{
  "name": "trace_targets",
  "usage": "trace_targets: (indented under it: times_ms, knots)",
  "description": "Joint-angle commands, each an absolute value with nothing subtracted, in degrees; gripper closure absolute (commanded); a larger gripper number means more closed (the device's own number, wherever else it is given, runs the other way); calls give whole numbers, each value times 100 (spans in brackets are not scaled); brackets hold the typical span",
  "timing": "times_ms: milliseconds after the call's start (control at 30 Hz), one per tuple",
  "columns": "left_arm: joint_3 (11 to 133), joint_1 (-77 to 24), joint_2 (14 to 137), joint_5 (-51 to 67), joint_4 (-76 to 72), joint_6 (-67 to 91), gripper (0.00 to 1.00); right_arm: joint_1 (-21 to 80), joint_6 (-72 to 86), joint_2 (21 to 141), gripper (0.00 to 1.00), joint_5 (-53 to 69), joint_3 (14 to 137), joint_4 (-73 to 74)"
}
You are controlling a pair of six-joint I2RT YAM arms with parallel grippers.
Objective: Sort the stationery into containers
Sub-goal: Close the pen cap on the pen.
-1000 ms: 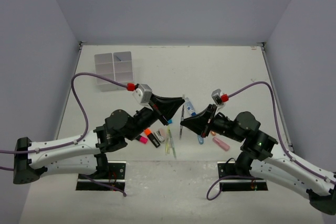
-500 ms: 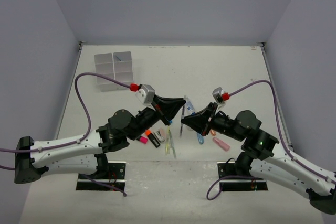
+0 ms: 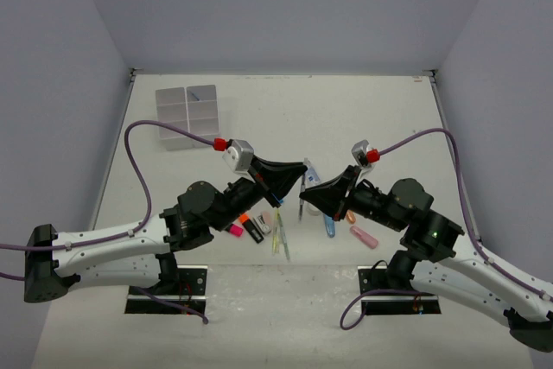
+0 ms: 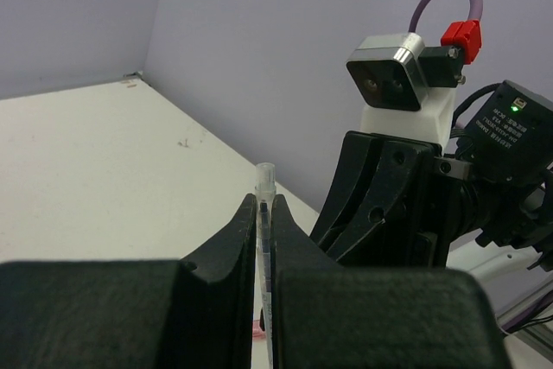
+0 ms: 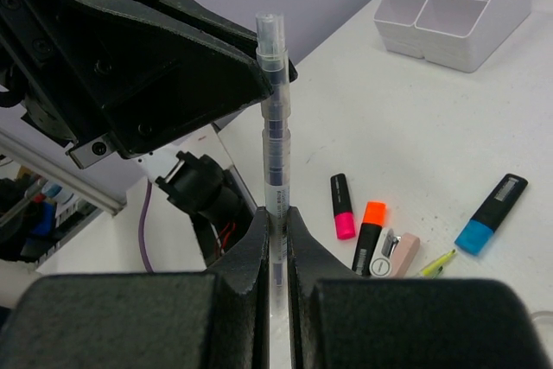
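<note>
Two grippers, one pen.

Top view: the left gripper [image 3: 301, 170] and right gripper [image 3: 303, 200] meet above the middle of the table [image 3: 371, 118], both pinching one clear pen [image 3: 301, 185]. We judge this a handover, made to regrip the pen for the tray [image 3: 173, 143] at the far left corner.

Left wrist: jaws pressed together on the pen near its capped end.

Right wrist: jaws pressed onto the lower barrel. A pink highlighter [image 5: 343, 205] and an orange highlighter [image 5: 372, 218] lie loose on the table, unsorted.

R tool [image 5: 276, 220] pinches clear pen [image 5: 275, 127]; L tool [image 5: 252, 72] prob. touching.
</note>
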State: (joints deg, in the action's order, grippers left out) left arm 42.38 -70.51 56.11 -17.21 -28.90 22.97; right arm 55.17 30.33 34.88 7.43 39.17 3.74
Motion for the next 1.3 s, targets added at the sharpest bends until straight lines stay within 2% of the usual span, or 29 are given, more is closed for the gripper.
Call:
trace_targets:
  times_ms: [0, 200, 400, 467, 600, 633, 700, 767, 800, 833, 900, 933, 1000, 1100, 1167, 1267]
  knots:
    - [4157, -7022, 5577, -1670, -2952, 2343, 100, 5546, 2848, 3484, 100, 596, 4391, 178]
    - [4036, -7022, 5619, -1614, -3102, 2486, 100, 5540, 2865, 3658, 100, 946, 4644, -413]
    - [3948, -7022, 5535, -1668, -3106, 2517, 100, 5543, 3009, 3690, 100, 618, 4607, -768]
    - [3946, -7022, 5509, -1746, -3015, 2503, 92, 5539, 2881, 3742, 100, 782, 4691, -758]
    - [4098, -7022, 5486, -1795, -2725, 2432, 67, 5546, 2615, 3945, 100, 1268, 4899, -403]
    - [4152, -7022, 5484, -1826, -2670, 2411, 67, 5546, 2607, 3979, 100, 1322, 4919, -338]
    - [4202, -7022, 5474, -1856, -2593, 2390, 78, 5546, 2603, 4011, 100, 1398, 4921, -263]
    - [4227, -7022, 5441, -1889, -2593, 2373, 82, 5546, 2628, 4060, 100, 1415, 4896, -246]
    - [4244, -7022, 5432, -1864, -2593, 2356, 92, 5546, 2628, 4069, 100, 1432, 4896, -238]
    - [4277, -7022, 5426, -1800, -2588, 2335, 97, 5546, 2628, 4069, 100, 1474, 4854, -258]
    - [4305, -7022, 5413, -1667, -2601, 2280, 100, 5546, 2628, 4073, 98, 1526, 4780, -299]
    - [4292, -7022, 5400, -1502, -2664, 2235, 100, 5546, 2628, 4105, 86, 1570, 4767, -306]
    - [4224, -7022, 5341, -1181, -2822, 2159, 100, 5546, 2612, 4209, 73, 1733, 4711, -351]
    - [4084, -7022, 5181, -769, -3170, 2104, 100, 5546, 2738, 4394, 67, 2020, 4610, -592]
    - [4018, -7022, 5101, -677, -3326, 2101, 100, 5546, 2827, 4492, 69, 2129, 4553, -774]
    - [3973, -7022, 5036, -676, -3452, 2101, 100, 5546, 2908, 4577, 84, 2246, 4525, -963]
